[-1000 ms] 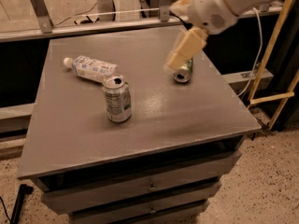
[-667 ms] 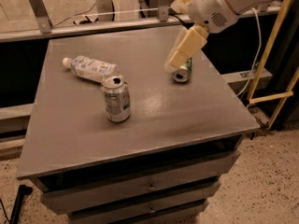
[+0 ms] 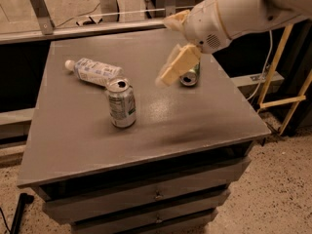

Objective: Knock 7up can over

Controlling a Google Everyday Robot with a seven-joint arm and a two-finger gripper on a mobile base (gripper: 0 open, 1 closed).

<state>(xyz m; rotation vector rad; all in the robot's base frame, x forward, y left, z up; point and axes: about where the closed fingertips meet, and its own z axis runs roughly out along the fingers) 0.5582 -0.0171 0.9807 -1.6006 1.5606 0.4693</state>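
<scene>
7up can, the pale silver-grey drink can with green patches and a silver top, is standing upright a bit left of the middle of the grey flat-topped table. So the knocking-over part isn't done yet. Nothing is touching it.

The cream-coloured two-finger gripper hangs in the air to the can's right and a little further back, well apart from it, tilted so the tips point down and toward the can. The fingers look wide open with nothing between them. That makes sense to me: you don't need to grab anything for a shove. The bulky white arm comes in from the upper right, which is probably why the approach is from that side.

Two other things are on top. A clear plastic bottle with a blue-white label lies on its side just behind the can, near it but I can't tell if they touch. A darker all-green can lies on its side right behind the gripper, partly hidden by it.

My guess is the next move needs a sideways sweep at the upper half of the can, so it tips instead of sliding. The risk is bumping the bottle along with it.
</scene>
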